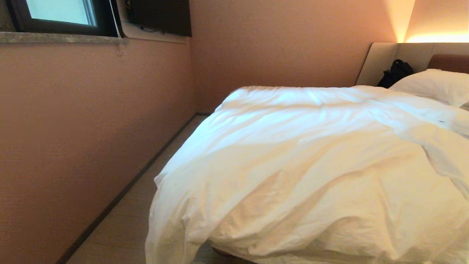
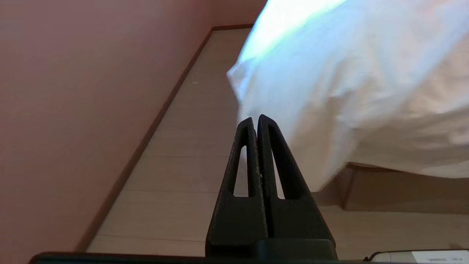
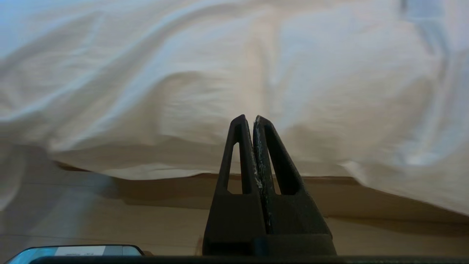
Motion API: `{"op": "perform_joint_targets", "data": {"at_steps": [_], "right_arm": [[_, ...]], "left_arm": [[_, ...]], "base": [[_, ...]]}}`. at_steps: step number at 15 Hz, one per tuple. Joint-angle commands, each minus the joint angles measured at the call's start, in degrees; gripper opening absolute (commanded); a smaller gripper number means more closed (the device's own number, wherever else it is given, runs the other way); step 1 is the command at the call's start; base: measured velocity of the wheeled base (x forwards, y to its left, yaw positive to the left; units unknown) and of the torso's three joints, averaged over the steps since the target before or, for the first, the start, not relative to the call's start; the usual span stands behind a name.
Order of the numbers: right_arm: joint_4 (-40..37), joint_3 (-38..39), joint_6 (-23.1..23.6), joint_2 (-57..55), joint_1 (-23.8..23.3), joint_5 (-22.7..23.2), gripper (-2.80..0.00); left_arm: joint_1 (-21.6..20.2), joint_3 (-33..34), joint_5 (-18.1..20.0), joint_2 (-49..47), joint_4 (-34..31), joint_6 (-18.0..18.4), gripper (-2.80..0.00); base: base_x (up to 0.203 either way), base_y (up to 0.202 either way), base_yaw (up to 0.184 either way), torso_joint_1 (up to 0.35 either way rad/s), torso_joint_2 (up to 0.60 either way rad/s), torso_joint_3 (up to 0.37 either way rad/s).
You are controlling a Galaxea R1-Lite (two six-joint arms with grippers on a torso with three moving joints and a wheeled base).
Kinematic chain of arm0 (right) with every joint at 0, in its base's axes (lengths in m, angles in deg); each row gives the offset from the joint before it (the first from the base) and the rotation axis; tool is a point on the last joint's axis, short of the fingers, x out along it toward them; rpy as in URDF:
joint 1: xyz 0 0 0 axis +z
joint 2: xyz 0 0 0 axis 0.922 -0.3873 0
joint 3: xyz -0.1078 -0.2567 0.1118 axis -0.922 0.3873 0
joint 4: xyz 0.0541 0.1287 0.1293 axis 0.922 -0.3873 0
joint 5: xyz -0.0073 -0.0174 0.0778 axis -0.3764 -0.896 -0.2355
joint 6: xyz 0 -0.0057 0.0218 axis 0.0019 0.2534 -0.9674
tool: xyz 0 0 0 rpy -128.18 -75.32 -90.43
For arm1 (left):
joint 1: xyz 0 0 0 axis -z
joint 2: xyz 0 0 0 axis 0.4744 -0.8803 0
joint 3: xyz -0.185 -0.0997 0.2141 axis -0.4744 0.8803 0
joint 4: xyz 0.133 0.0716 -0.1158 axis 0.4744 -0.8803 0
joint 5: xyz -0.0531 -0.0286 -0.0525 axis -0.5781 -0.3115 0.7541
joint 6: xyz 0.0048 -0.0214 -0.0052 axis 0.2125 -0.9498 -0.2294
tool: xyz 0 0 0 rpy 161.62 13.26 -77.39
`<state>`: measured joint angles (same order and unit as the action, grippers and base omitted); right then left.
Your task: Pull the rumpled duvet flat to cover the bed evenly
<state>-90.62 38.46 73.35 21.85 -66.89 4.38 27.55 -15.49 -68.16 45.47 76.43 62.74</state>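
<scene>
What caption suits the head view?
Rumpled puffy white duvet heaped over the low bed, white pillow by the brown headboard.

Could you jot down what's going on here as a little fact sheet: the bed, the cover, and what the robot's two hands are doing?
bed: base shows under the cover's hem
duvet: rumpled, hanging over the foot corner
pillow: at the head end
bag: dark, beside the pillow
left hand: shut, empty, near the hanging corner
right hand: shut, empty, facing the foot edge
</scene>
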Motion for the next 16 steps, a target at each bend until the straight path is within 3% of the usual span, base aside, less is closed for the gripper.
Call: {"op": "perform_joint_targets", "data": {"at_steps": [1, 16], "right_arm": [[-0.1, 0.0, 0.0, 0.0, 0.0, 0.0, -2.80], [-0.1, 0.1, 0.0, 0.0, 0.0, 0.0, -2.80]], "left_arm": [[0.0, 0.0, 0.0, 0.0, 0.0, 0.0, -2.80], [0.0, 0.0, 0.1, 0.0, 0.1, 0.3, -2.80]], "base": [[0.000, 0.196, 0.001, 0.002, 0.01, 0.002], [0.000, 0.196, 0.000, 0.003, 0.00, 0.002]]}}
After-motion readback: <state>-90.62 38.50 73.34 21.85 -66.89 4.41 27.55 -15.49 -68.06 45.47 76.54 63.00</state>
